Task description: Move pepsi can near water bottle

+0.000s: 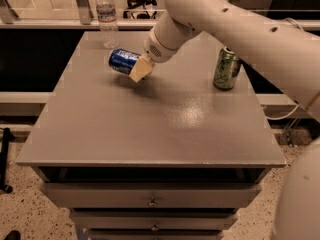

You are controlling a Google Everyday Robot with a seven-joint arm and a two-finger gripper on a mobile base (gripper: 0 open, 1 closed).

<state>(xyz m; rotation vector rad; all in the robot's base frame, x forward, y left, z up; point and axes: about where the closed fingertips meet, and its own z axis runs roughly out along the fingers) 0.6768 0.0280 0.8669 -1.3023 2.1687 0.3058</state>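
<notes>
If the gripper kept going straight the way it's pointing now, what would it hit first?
Probably the table top just below it. The gripper, holding the pepsi can, points down and slightly left; the water bottle sits further back, off that line.

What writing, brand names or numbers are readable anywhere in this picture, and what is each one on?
No text here can be read with certainty.
pepsi can, held by the gripper over the far left of the table: white lettering, too blurred to read.
green can: markings too blurred to read.
water bottle: pale label band, print too small to read.
</notes>
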